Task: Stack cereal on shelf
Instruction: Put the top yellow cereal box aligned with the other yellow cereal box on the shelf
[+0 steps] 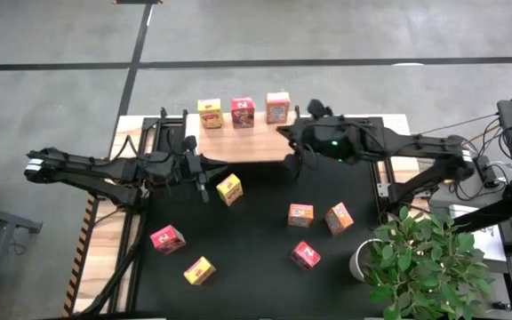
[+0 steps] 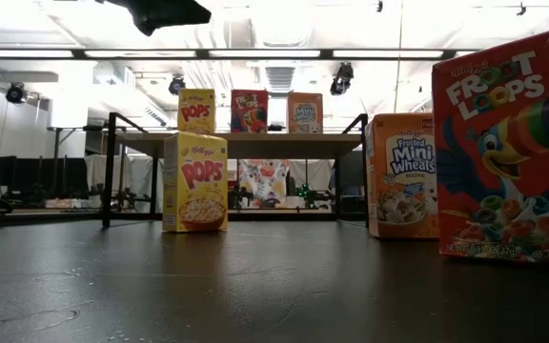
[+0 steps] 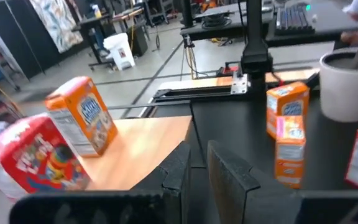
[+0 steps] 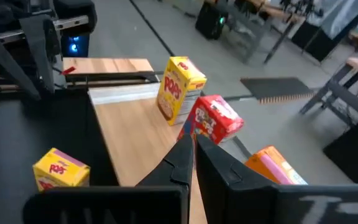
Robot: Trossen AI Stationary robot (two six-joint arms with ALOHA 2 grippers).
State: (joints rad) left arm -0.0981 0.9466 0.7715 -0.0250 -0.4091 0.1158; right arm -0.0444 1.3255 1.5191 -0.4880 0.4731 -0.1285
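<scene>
From above, the left gripper (image 1: 204, 184), fingers nearly together and empty, hovers at nine o'clock of a yellow box (image 1: 229, 188), presumably its next pick. The right gripper (image 1: 293, 160), shut and empty, hangs at the shelf (image 1: 247, 144) edge. At table level, three boxes (image 2: 250, 110) line the shelf, six o'clock of them other cereal (image 2: 195, 182) waiting.

Three small cardboard cereal boxes, yellow (image 1: 210, 114), pink-red (image 1: 243, 112) and orange (image 1: 277, 108), are lined upright along the light wooden shelf block (image 1: 247, 145). Six more are scattered on the mat: yellow (image 1: 229, 188), orange (image 1: 301, 214).
</scene>
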